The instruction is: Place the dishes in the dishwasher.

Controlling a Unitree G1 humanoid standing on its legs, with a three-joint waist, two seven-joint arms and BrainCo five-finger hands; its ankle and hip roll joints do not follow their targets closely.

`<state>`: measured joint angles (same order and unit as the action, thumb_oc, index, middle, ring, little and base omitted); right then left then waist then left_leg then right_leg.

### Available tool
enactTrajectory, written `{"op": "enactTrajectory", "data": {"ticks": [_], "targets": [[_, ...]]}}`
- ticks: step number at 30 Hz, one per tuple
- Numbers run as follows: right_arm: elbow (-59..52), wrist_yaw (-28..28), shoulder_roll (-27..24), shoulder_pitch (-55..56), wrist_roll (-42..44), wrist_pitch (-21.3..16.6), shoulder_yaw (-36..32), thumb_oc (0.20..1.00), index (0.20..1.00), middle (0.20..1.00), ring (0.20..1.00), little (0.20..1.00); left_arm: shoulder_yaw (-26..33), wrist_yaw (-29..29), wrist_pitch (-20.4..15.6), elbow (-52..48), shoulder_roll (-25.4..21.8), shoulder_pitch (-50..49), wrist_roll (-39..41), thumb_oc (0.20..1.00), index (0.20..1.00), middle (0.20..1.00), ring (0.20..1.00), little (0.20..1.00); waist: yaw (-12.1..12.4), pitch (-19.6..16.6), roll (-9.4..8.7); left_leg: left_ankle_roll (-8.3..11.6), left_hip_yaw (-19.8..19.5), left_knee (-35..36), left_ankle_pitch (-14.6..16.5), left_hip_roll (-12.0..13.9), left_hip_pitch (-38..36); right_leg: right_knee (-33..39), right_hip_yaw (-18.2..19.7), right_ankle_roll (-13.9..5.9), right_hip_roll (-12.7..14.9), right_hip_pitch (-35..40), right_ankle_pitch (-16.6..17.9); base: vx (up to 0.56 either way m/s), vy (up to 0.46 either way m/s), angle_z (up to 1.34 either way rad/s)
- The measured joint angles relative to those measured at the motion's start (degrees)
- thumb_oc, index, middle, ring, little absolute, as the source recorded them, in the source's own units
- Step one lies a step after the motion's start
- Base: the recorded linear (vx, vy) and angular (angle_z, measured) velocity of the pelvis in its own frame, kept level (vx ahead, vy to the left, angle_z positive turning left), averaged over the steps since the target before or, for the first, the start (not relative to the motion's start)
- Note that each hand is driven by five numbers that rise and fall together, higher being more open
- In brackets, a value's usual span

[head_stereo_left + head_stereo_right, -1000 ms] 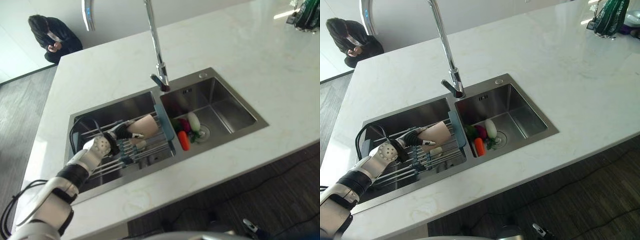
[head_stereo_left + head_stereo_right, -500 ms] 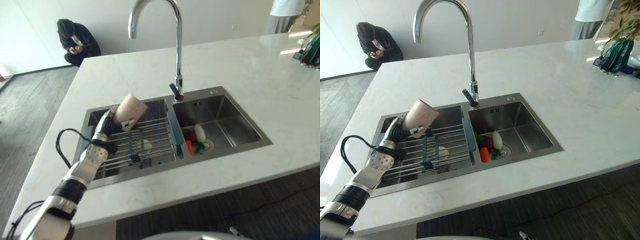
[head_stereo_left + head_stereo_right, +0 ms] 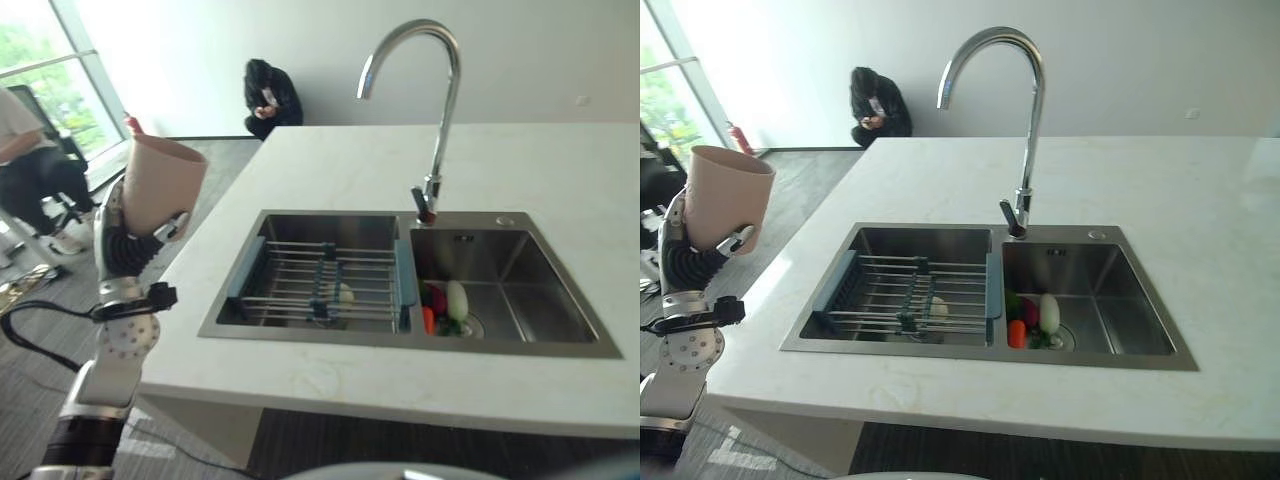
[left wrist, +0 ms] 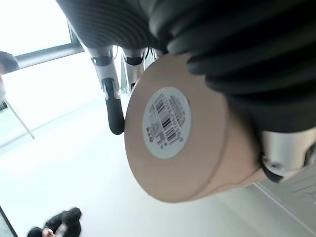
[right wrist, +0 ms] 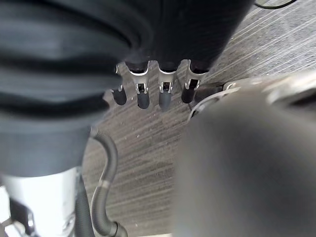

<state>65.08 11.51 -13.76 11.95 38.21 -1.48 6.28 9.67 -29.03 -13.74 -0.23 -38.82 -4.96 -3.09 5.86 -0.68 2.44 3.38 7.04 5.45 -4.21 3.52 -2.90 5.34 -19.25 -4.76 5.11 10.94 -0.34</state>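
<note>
Left eye view, item one: one pink cup point(image 3: 162, 185), upright, mouth up, held in my left hand point(image 3: 118, 245) out past the counter's left edge, well apart from the sink. In the left wrist view the fingers point(image 4: 112, 106) and thumb curl round the cup's wall, its labelled base facing the camera. I count this as a firm grasp.

Item two: right hand point(image 5: 153, 91), in its own wrist view, hanging over the floor with fingers straight and relaxed, holding nothing.

Item three: one white counter point(image 3: 330, 170) with one double sink point(image 3: 505, 345) and one tall curved tap point(image 3: 435, 110).

Item four: one wire rack point(image 3: 325, 285) with blue ends across the left basin. I see one small pale thing point(image 3: 345, 293) beneath its bars and cannot tell what it is.

Item five: right basin, one carrot point(image 3: 429, 320), one pale oval vegetable point(image 3: 457, 300), one dark red piece point(image 3: 439, 298) and some green scraps, bunched by the drain.

Item six: one person point(image 3: 268, 98) crouched by the far wall; another seated person point(image 3: 35, 165) at the window side.

Progress, my judgement: early. The cup is lifted clear of the sink and in transit; its placing in the dishwasher is yet to do. No other dish is plainly waiting on the rack.
</note>
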Motion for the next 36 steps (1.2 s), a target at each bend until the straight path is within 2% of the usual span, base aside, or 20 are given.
{"op": "enactTrajectory", "data": {"ticks": [4,6,7,9,10,12,13,14,15,17,18,20,21,23,26,29,30,32,33,36], "targets": [[2.0,-0.1,-0.7,-3.3,0.0,1.0,0.0,1.0,1.0,1.0,1.0,1.0,1.7,0.6,-1.4,1.6,1.2,-1.9,4.5,0.2,0.2,0.2,0.2,0.2,4.0,0.2,1.34,1.06,-4.1,0.0,-2.0,1.3,1.6,-0.3,-3.9,1.27,-2.3,0.7,-1.0,-0.13,-0.134,0.59],[3.0,-0.1,-0.8,-4.9,-0.2,1.0,0.0,1.0,1.0,1.0,1.0,1.0,1.9,3.0,-2.3,0.8,2.9,-1.8,4.4,0.2,0.2,0.2,0.2,0.2,5.7,1.1,2.22,8.77,-10.3,-0.2,-5.9,2.2,5.8,0.0,-6.1,4.6,-4.1,-1.4,-2.1,-0.21,-0.116,1.3],[3.1,-0.2,-1.6,-5.1,-0.9,0.9,0.1,1.0,1.0,1.0,1.0,1.0,2.2,3.4,-2.4,0.9,3.4,-2.9,4.4,0.2,0.2,0.2,0.2,0.2,8.1,1.6,3.01,8.06,-8.1,0.0,-1.9,2.1,6.0,0.0,-8.1,6.39,-4.0,-1.5,-1.2,-0.25,-0.101,1.53],[4.8,-0.7,-2.3,-5.3,-1.1,0.8,0.0,1.0,1.0,1.0,1.0,1.0,6.2,3.4,-5.4,1.8,3.4,-3.4,4.1,0.2,0.2,0.2,0.2,0.2,9.0,2.7,-1.96,4.19,3.6,-17.9,3.9,-2.0,4.9,0.0,-14.4,6.4,2.4,-1.6,-0.8,-0.33,-0.021,1.51],[4.7,-0.8,-2.5,-5.3,-1.1,0.8,0.0,1.0,1.0,1.0,1.0,1.0,6.9,3.0,-5.8,1.8,3.4,-3.4,4.1,0.2,0.2,0.2,0.2,0.2,9.0,2.7,-1.99,2.21,4.6,-21.2,5.8,-1.6,3.2,-0.8,-14.6,6.44,2.5,-1.8,-0.7,-0.37,0.044,1.08],[1.6,-0.6,-3.1,-4.3,-1.2,0.4,-0.6,1.0,1.0,1.0,1.0,1.0,5.1,3.1,-6.8,2.9,3.8,1.4,3.3,0.2,0.2,0.2,0.2,0.2,3.9,8.1,-1.22,-1.49,10.8,-27.9,4.7,-0.3,3.7,-10.3,-20.6,4.86,6.8,-1.1,-2.5,-0.33,0.141,1.96],[3.5,-0.3,-0.6,-4.6,-2.3,1.2,-1.8,1.0,1.0,1.0,1.0,1.0,5.1,3.3,-8.4,1.9,1.8,3.6,2.0,0.2,0.2,0.2,0.2,0.2,1.6,8.2,-4.17,5.67,12.0,-17.9,-1.3,-3.6,2.6,-10.9,-16.5,4.08,4.3,-5.6,-6.4,-0.32,0.232,2.81],[4.6,0.5,1.3,-4.6,-2.3,0.4,-3.7,1.0,1.0,1.0,1.0,1.0,4.6,3.6,-8.9,2.6,-1.2,7.7,1.8,0.2,0.2,0.2,0.2,0.2,-0.3,8.1,-9.59,9.82,11.6,-18.0,-0.5,-5.6,3.7,-7.2,-15.5,9.39,6.1,-8.7,-1.4,-0.41,0.385,2.35],[5.7,0.7,0.1,-6.1,-2.4,-0.2,-5.1,1.0,1.0,1.0,1.0,1.0,3.2,4.4,-8.2,3.7,-0.4,11.0,1.9,0.2,0.2,0.2,0.2,0.2,-0.8,10.0,-7.23,7.76,13.1,-29.4,5.2,0.3,3.6,-7.3,-17.7,8.92,5.2,-7.9,0.0,-0.26,0.333,1.07],[4.9,0.9,-3.7,-6.7,-2.8,-1.2,-6.7,1.0,1.0,1.0,1.0,1.0,3.3,5.4,-8.1,3.7,0.2,10.5,1.9,0.2,0.2,0.2,0.2,0.2,-1.0,10.1,-2.87,9.66,14.7,-28.1,8.5,5.3,-3.7,-7.3,-17.5,8.47,4.5,-8.1,1.0,-0.31,0.426,0.33],[3.7,0.9,-5.6,-6.4,-3.4,-1.9,-6.8,1.0,1.0,1.0,1.0,1.0,2.4,5.9,-8.2,3.9,0.6,11.3,1.9,0.2,0.2,0.2,0.2,0.2,-2.6,10.2,-0.68,8.99,14.8,-22.1,9.1,4.5,-6.3,-7.8,-18.7,7.49,5.9,-8.3,1.9,-0.47,0.692,0.93],[2.7,0.7,-5.8,-5.7,-3.3,-1.7,-9.0,1.0,1.0,1.0,1.0,1.0,0.9,9.2,-8.2,3.0,1.0,12.2,1.9,0.2,0.2,0.2,0.2,0.2,-4.7,9.5,2.06,-1.75,15.0,-6.3,8.3,-2.2,-9.9,-9.5,-19.3,2.93,9.8,-10.2,4.5,-0.43,0.647,1.33],[1.6,0.5,-6.0,-5.0,-3.3,-1.8,-8.8,1.0,1.0,1.0,1.0,1.0,0.1,9.6,-8.2,2.0,1.0,12.2,1.9,0.2,0.2,0.2,0.2,0.2,-4.6,9.1,3.01,-3.69,12.8,-2.9,8.4,-2.8,-10.1,-10.8,-19.4,1.67,10.4,-11.5,5.0,-0.24,0.343,1.13],[1.8,0.2,-4.8,-5.0,-3.2,-1.9,-9.8,1.0,1.0,1.0,1.0,1.0,-0.7,11.2,-8.4,1.4,0.6,10.7,2.0,0.2,0.2,0.2,0.2,0.2,-3.6,8.7,1.66,-5.87,9.9,-0.6,7.0,-6.3,-9.8,-12.9,-16.2,-1.31,13.6,-13.3,6.1,-0.34,0.356,0.74],[1.4,-0.1,-2.8,-5.5,-3.3,-2.9,-5.9,1.0,1.0,1.0,1.0,1.0,-0.5,13.3,-8.6,1.3,-2.5,7.5,2.0,0.2,0.2,0.2,0.2,0.2,-0.9,7.7,-0.7,-7.57,7.6,-0.6,6.2,-9.5,-7.8,-11.6,-19.4,-7.34,17.6,-13.4,9.4,-0.3,0.285,0.48],[1.3,-0.9,0.4,-5.7,-3.3,-3.5,-5.7,1.0,1.0,1.0,1.0,1.0,-1.2,14.7,-8.9,1.3,-5.7,8.6,2.0,0.2,0.2,0.2,0.2,0.2,-1.0,6.6,-2.58,-9.8,1.4,-1.1,5.0,-11.5,-6.1,-14.7,-14.4,-6.63,19.9,-12.2,12.8,-0.16,0.195,1.2],[1.4,-1.3,-0.2,-4.5,-2.8,-5.4,-7.6,1.0,1.0,1.0,1.0,1.0,-5.8,15.1,-9.9,2.6,-5.3,12.3,2.1,0.2,0.2,0.2,0.2,0.2,-2.8,6.6,-1.25,-11.38,-5.2,-2.8,4.4,-12.1,-5.5,-23.9,-1.1,-6.98,20.3,-13.8,9.7,-0.09,0.122,2.46],[1.6,-1.2,-0.8,-5.3,-2.1,-5.4,-6.8,1.0,1.0,1.0,1.0,1.0,-10.5,14.7,-11.8,3.3,-4.3,14.8,1.7,0.2,0.2,0.2,0.2,0.2,-3.8,6.0,-1.13,-10.41,-5.6,-1.7,4.2,-10.1,-3.8,-27.3,9.1,-7.52,10.9,-16.0,-0.2,-0.01,0.106,2.1],[1.6,-1.2,-0.6,-4.6,-2.1,-5.1,-5.4,1.0,1.0,1.0,1.0,1.0,-12.3,13.7,-10.7,3.0,-2.3,15.3,1.6,0.2,0.2,0.2,0.2,0.2,-4.3,5.8,-1.73,-9.22,-5.6,-1.6,3.2,-9.8,-3.7,-28.6,14.2,-4.93,5.0,-16.2,-5.3,0.02,0.035,1.32],[2.0,-1.3,-0.4,-4.2,-2.1,-5.0,-4.5,1.0,1.0,1.0,1.0,1.0,-14.7,13.7,-9.5,1.1,-1.8,16.4,-0.6,0.2,0.2,0.2,0.2,0.2,-5.4,5.2,-2.83,-8.82,-6.9,-0.8,2.8,-10.6,-2.1,-25.4,19.6,0.69,-4.9,-15.4,-9.3,0.04,-0.013,1.01]]}}
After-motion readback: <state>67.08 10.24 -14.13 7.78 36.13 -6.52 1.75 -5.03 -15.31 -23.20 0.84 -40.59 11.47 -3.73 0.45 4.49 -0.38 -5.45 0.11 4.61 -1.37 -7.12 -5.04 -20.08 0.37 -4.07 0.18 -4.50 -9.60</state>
